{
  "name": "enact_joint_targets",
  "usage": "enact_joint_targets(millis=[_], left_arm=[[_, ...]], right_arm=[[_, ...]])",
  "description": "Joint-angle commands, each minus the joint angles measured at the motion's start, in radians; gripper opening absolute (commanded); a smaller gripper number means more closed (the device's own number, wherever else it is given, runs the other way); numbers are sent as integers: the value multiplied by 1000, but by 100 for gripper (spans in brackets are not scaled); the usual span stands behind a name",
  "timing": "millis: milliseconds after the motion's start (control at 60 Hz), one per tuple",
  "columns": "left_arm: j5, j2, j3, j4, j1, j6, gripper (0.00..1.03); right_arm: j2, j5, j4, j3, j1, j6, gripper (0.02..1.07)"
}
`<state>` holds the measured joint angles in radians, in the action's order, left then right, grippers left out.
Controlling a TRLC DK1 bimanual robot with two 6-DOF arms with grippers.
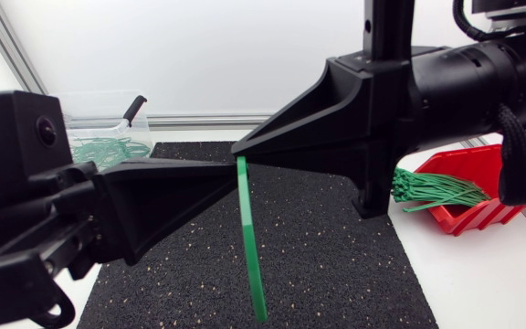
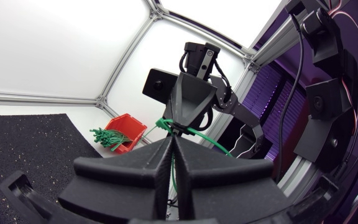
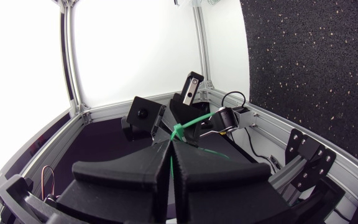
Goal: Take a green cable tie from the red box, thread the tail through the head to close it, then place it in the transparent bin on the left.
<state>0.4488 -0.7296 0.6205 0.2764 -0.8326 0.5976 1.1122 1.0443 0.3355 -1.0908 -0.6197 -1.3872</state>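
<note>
Seemingly closed, left pincer, right pincer — gripping cable tie.

Item 1: black rubber mat, flecked with pale specks, lying flat on my table and running from 12 to 6 o'clock through the middle of the head view.
Item 2: white tabletop, a bare strip at the mat's 3 o'clock side.
Item 3: short black handle-like rod, tilted, off the mat's 10 o'clock corner. I cannot tell what it is.

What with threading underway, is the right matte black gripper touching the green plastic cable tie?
Touching: right wrist view shows the right gripper pinching the cable tie.
</note>
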Motion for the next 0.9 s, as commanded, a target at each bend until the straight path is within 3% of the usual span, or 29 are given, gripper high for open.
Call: enact_joint_targets(millis=[0,117,233,350,467,883], left_arm=[[22,41,4,50,-17,-28,4],[21,36,1,50,-17,-30,4],[21,22,-4,55,-10,-39,4],[19,13,-5,56,-7,-44,4],[18,9,-7,60,-7,-45,4],[16,-14,-16,66,-2,-64,4]], right_arm=[[17,-41,13,31,18,-1,8],[0,-41,13,32,15,1,9],[-26,-40,20,29,14,1,25],[-46,-40,22,28,11,1,26],[-60,-41,28,25,2,1,36],[-84,-38,31,16,2,16,40]])
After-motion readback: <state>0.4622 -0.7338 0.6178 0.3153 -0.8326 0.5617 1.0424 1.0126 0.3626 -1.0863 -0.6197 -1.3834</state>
